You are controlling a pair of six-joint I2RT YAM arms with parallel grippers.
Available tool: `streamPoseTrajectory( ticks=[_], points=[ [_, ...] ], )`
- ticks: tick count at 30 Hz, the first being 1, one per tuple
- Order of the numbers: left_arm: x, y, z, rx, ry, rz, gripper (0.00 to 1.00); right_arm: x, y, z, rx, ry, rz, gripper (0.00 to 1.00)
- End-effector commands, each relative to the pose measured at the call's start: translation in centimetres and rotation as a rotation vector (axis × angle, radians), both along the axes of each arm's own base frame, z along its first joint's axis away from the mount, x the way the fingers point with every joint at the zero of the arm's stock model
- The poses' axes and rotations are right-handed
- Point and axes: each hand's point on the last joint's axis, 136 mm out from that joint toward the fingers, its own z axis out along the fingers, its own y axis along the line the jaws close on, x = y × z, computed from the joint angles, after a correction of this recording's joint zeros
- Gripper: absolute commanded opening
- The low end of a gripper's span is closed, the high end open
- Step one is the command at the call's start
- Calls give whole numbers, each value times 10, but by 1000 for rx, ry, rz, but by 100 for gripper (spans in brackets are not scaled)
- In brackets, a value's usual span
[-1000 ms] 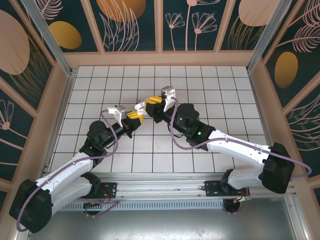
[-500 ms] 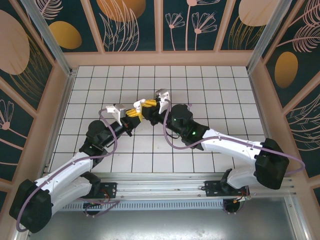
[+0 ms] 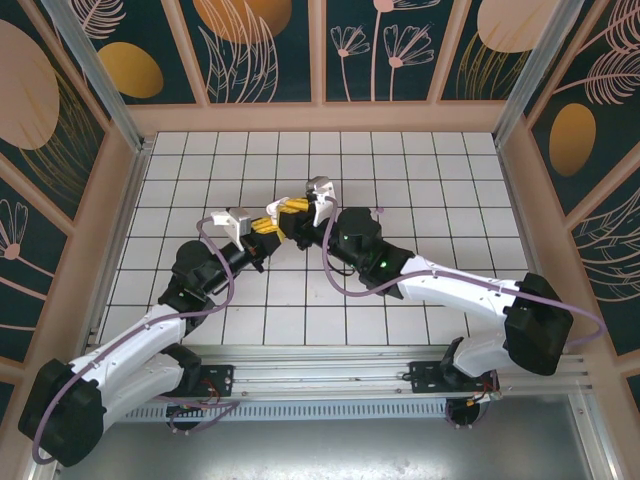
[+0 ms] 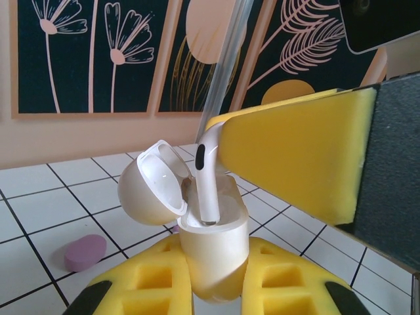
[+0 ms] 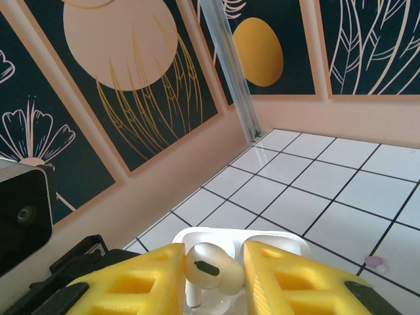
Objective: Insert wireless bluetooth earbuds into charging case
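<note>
Left gripper is clamped on the open charging case. Left wrist view shows the earbud stem dipping into the case, pink pebble left of case. Right wrist view shows right gripper pinching the earbud head just above the case.

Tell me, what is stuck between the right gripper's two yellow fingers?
A white earbud, pinched by those fingers at the open charging case's mouth. The right wrist view shows it.
</note>
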Motion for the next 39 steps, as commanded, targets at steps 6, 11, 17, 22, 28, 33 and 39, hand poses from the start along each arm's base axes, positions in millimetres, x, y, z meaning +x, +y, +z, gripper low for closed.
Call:
streamPoseTrajectory(
  ticks=[6,11,17,22,28,33,39],
  points=[
    [-1,6,27,-43,-69,26,0,-9,8,17,60,7,43,28],
    [-1,6,28,-42,-72,28,0,-12,7,14,52,25,51,28],
    [-2,5,28,-38,-71,19,0,-12,8,9,13,40,53,28],
    [-2,5,28,-35,-77,23,0,-13,9,7,-5,50,62,28],
    [-3,6,28,-30,-81,25,0,-19,14,5,-27,44,109,28],
    [-3,6,28,-25,-83,25,0,-24,17,3,-83,22,145,28],
    [-4,7,28,-19,-90,30,0,-20,15,0,-144,17,143,28]
  ],
)
